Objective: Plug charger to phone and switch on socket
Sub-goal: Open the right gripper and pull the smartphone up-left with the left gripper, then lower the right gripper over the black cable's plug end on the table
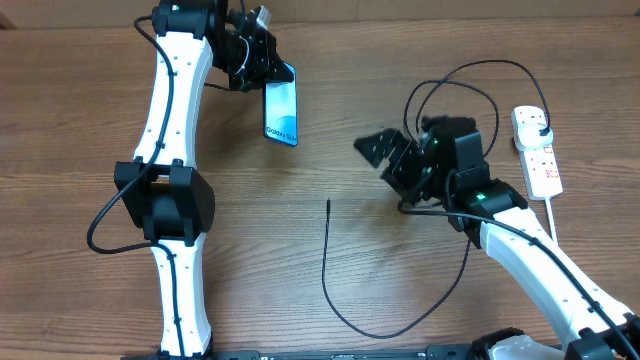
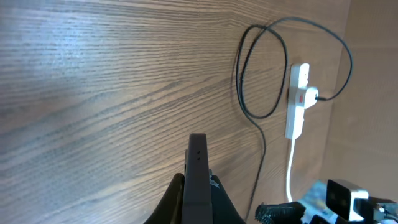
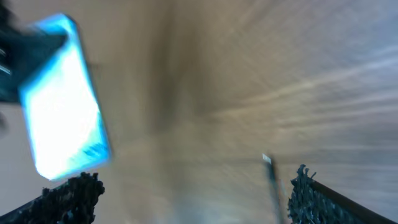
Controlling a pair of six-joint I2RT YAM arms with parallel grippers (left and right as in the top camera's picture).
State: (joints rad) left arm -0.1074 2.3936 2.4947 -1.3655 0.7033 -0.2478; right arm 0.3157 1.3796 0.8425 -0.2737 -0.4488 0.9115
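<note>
The phone [image 1: 282, 110], its blue screen lit, hangs above the table at the upper left, and my left gripper [image 1: 262, 68] is shut on its upper end. The left wrist view shows the phone [image 2: 198, 165] edge-on between that gripper's [image 2: 198, 196] fingers. My right gripper [image 1: 385, 158] stands open at mid-table with nothing in it, right of the charger's loose tip [image 1: 329, 203]. The thin black cable [image 1: 345, 318] curves round the front and loops back to a plug [image 1: 540, 126] in the white socket [image 1: 540, 160]. In the blurred right wrist view the phone [image 3: 62, 102] is at the upper left and the cable tip [image 3: 266, 160] lies near the right finger.
The socket strip [image 2: 297, 102] lies along the table's right edge, its white cord [image 1: 552, 215] trailing toward the front. Cable loops [image 2: 261, 74] lie just left of it. The left arm [image 1: 170, 190] stretches down the table's left side and the right arm [image 1: 540, 260] crosses the front right corner.
</note>
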